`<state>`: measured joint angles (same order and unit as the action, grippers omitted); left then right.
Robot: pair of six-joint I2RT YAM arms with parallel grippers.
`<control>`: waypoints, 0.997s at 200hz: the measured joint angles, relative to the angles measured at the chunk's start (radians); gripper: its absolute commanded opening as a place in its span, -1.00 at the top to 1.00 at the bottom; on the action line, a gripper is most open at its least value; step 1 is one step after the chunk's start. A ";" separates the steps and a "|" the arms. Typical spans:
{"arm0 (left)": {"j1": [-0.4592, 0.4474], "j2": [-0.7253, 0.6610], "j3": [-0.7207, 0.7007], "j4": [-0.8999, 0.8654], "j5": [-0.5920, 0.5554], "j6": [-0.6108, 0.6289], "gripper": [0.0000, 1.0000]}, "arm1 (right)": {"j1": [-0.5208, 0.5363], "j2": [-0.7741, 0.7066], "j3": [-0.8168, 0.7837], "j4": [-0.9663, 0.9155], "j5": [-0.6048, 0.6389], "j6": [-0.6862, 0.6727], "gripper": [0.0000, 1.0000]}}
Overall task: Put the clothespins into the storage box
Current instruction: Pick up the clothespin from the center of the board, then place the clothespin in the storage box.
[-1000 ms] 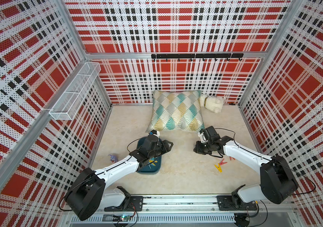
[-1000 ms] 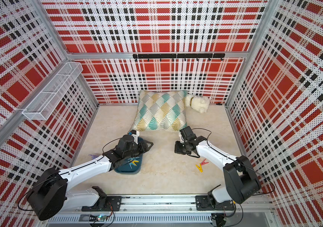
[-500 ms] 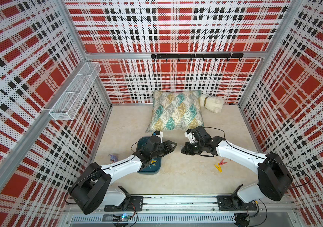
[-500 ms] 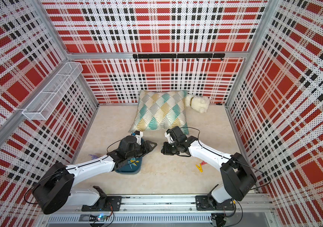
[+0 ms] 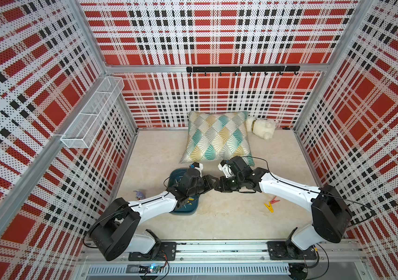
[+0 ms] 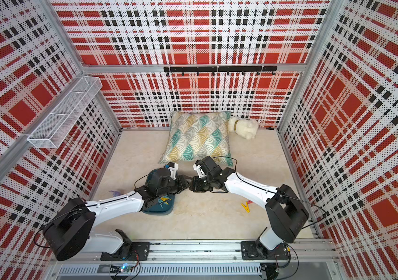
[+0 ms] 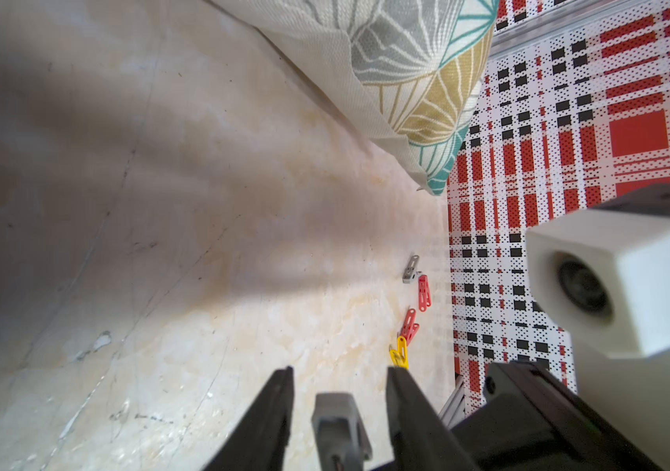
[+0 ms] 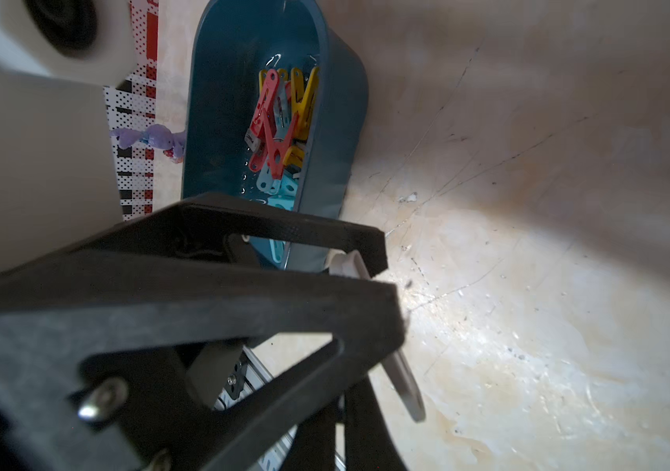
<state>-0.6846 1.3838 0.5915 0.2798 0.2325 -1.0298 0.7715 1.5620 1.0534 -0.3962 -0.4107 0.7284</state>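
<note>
Now beige tabletop, plaid walls; right gripper has reached left gripper mid-table, pinching grey clothespin between its parted fingers.

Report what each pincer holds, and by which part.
The right pincer grips a grey clothespin about mid-length; the left pincer straddles it, not yet clamped.

Teal storage box; red, yellow, grey clothespins; red-black-white plaid walls

No text, label, brand or number is legible in any view, whether on the storage box, the clothespins or the cushion.
</note>
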 measured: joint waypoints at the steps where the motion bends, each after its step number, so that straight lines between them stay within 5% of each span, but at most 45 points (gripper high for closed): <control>1: 0.000 0.000 0.000 0.001 0.000 0.000 0.36 | 0.000 0.000 0.000 0.000 0.000 0.000 1.00; 22: -0.002 0.000 -0.002 0.003 -0.002 -0.001 0.59 | 0.003 0.001 0.000 0.001 -0.001 0.000 1.00; 63: -0.002 0.001 -0.006 0.016 -0.001 -0.004 0.98 | 0.005 0.001 0.000 -0.005 0.015 -0.005 0.54; 138: 0.012 -0.013 -0.017 -0.014 -0.005 0.013 1.00 | -0.024 -0.076 0.015 -0.085 0.130 -0.043 0.23; 199: 0.079 -0.162 -0.030 -0.207 -0.098 0.092 0.98 | -0.251 -0.193 -0.021 -0.182 0.281 -0.050 0.26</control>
<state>-0.6052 1.2221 0.5617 0.0727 0.1345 -0.9379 0.5201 1.3693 1.0321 -0.5785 -0.1299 0.6785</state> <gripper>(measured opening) 0.142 0.369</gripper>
